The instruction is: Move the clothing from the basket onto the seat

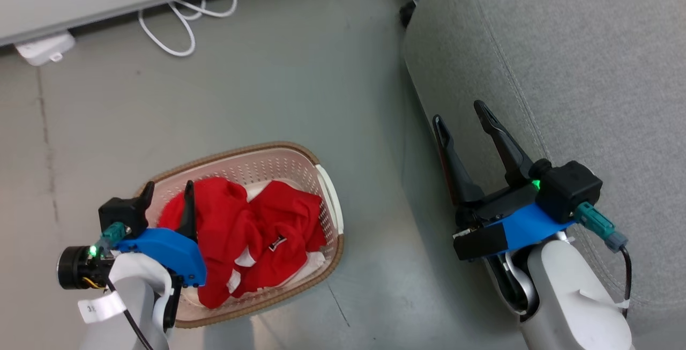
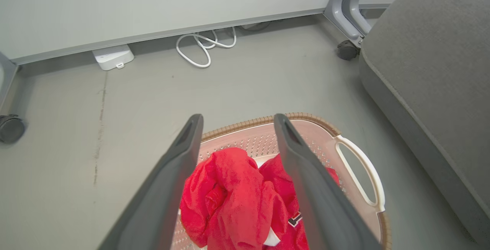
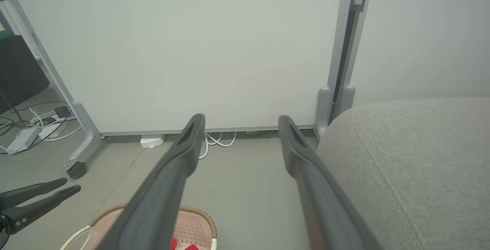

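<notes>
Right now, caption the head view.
Open left gripper above red fabric clothing in cream plastic basket; open right gripper beside grey upholstered sofa.

A: The clothing [image 1: 241, 226] is soft red cloth, matt and rumpled; the basket [image 1: 268, 166] is smooth perforated cream plastic with a brown woven-look rim.
B: The seat [image 1: 589, 44] is coarse grey fabric with stitched seams; the floor [image 1: 268, 87] is smooth, faintly glossy.
</notes>
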Robot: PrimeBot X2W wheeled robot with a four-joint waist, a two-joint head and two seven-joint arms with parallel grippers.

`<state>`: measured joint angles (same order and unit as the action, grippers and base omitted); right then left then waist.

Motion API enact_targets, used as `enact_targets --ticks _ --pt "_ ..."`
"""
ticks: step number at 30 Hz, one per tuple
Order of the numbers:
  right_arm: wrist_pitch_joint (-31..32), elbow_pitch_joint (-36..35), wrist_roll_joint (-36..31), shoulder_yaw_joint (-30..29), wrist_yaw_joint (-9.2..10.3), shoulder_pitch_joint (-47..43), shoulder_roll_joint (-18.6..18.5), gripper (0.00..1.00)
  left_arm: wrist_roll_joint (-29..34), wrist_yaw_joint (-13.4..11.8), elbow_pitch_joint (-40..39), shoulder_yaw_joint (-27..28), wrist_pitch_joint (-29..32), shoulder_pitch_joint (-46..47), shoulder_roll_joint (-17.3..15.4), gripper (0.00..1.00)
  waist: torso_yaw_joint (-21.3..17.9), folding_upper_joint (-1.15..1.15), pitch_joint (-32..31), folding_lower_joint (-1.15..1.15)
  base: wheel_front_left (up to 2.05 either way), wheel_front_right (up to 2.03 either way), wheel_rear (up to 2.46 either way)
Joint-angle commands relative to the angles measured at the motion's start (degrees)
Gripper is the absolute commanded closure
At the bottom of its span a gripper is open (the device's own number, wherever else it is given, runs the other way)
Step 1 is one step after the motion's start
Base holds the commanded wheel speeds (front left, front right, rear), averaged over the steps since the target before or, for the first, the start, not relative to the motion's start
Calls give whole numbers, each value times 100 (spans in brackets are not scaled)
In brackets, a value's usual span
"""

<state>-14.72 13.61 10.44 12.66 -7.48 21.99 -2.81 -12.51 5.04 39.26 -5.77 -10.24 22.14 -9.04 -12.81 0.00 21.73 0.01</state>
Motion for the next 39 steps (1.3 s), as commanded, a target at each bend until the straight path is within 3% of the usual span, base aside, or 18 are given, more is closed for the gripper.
enact_targets --ticks 1,18,23,32,33,34,39 --pt "-41 -26 130 83 -3 205 -12 0 17 6 154 17 113 260 -110 0 -540 0 785 -1 0 0 0" --pt "-52 -489 805 190 -3 665 -9 0 -94 -440 1325 211 928 1329 -647 0 -1136 0 2181 -1 0 0 0" --pt "-52 -550 908 230 -3 735 -10 0 -108 -720 1526 279 1118 1520 -770 0 -1193 0 2404 -1 0 0 0" --pt "-52 -527 1034 243 -3 788 -11 0 -309 -799 1849 353 1554 1637 -709 0 -1205 0 2555 -1 0 0 0" --pt "-52 -514 1035 240 -3 802 -11 0 -315 -792 1878 350 1587 1646 -691 58 -1200 0 2553 -1 0 0 0" --pt "-52 -506 1030 241 -3 818 -11 0 -329 -784 1884 338 1590 1665 -680 100 -1196 0 2549 -1 0 0 0" --pt "-52 -496 988 217 -3 846 -11 0 -412 -614 1962 316 1569 1726 -738 100 -1155 0 2516 -1 0 0 0"
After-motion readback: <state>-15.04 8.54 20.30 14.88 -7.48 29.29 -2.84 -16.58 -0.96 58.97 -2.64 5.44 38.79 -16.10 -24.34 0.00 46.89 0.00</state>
